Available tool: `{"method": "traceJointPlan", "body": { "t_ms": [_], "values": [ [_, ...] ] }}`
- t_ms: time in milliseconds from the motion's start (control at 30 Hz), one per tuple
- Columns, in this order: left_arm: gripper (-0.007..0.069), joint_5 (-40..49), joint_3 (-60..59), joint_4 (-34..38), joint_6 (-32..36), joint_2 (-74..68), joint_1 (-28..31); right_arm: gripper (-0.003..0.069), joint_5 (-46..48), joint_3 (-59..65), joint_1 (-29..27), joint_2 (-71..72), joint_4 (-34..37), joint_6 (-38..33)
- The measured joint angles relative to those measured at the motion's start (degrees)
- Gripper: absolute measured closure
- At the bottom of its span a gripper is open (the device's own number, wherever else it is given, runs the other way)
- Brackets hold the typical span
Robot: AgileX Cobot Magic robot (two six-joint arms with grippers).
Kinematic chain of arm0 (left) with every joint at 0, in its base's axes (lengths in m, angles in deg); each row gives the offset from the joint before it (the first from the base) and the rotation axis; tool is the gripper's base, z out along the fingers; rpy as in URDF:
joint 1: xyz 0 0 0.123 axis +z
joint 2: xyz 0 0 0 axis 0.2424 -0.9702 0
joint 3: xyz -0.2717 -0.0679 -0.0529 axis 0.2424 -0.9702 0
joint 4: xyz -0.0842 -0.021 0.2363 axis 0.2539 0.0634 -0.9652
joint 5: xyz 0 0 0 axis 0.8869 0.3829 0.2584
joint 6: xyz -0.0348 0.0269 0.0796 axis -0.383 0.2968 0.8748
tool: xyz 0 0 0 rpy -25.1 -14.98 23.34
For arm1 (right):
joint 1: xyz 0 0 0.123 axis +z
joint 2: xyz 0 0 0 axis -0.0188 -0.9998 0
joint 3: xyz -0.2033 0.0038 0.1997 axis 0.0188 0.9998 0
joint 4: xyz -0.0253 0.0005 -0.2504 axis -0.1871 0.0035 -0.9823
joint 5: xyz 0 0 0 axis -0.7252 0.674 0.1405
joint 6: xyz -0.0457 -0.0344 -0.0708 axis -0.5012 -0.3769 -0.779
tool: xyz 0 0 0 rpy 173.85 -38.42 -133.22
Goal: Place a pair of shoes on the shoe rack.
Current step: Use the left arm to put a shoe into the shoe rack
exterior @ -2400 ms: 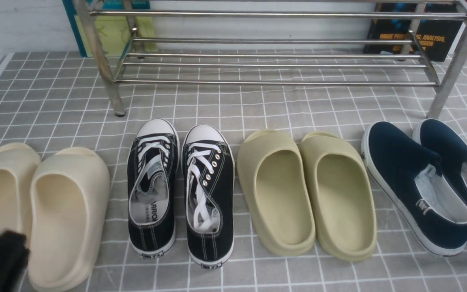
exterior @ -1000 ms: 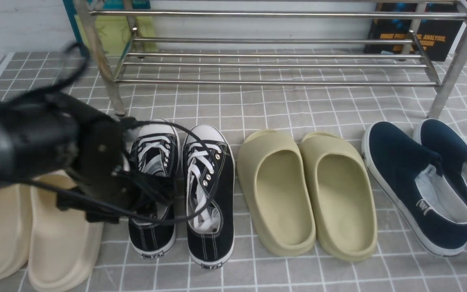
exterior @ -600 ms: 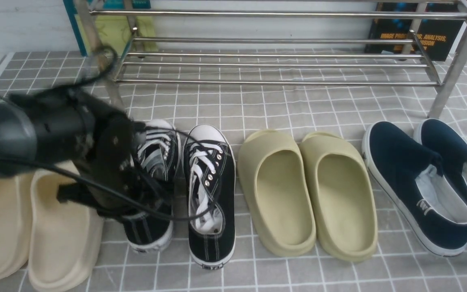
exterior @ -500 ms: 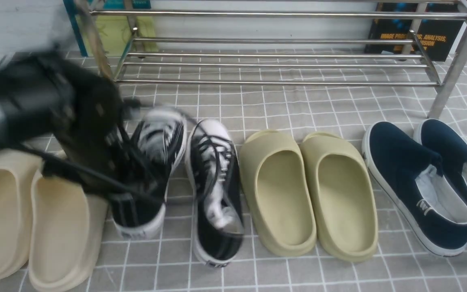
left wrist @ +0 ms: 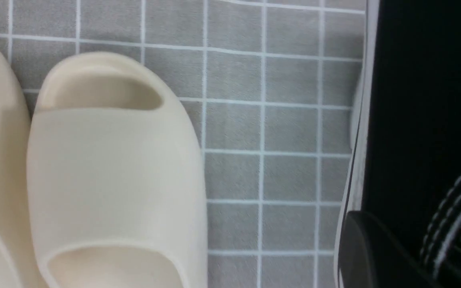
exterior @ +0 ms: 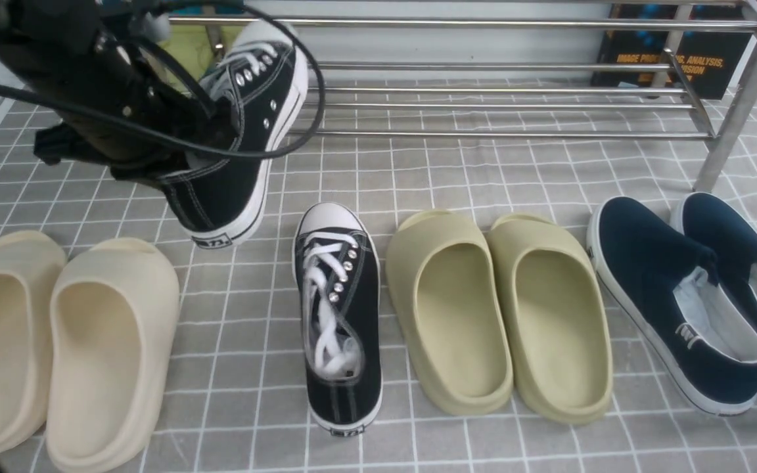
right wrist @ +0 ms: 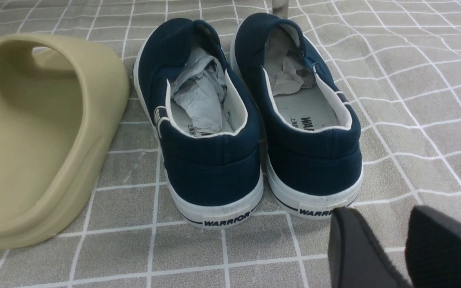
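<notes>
Left gripper (exterior: 211, 131) pinches one sneaker (exterior: 224, 184) midair; mate (exterior: 345, 315) on floor at its 5 o'clock. Neither racked. Right gripper (right wrist: 382, 244) apart, empty.

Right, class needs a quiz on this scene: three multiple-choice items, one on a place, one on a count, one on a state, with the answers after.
1. Which shoes stand directly to the right of the olive slides?
A) cream slides
B) navy slip-ons
C) black sneakers

2. How many black sneakers are in view?
A) one
B) two
C) four

3. What is the state of the left gripper?
A) open and holding nothing
B) gripping an olive slide
C) shut on a black sneaker

Answers:
1: B, the navy slip-ons come next after the olive slides in the front view.
2: B, one is the raised sneaker, the other is the sneaker on the cloth.
3: C, the left gripper has its fingers closed on the side of the raised sneaker, holding it above the cloth.
</notes>
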Motion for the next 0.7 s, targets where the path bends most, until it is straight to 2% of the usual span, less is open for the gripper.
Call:
{"method": "traceJointPlan", "body": {
  "t_ms": [467,700],
  "values": [
    [0.0638,-4.4,7.5,1.5,-0.3,-12.1,-0.1,0.0419,0.0,0.0,0.0,0.0,0.0,0.0],
    [0.0638,-3.7,19.4,-0.1,-4.0,-21.6,-0.1,0.0419,0.0,0.0,0.0,0.0,0.0,0.0]
  ]
}}
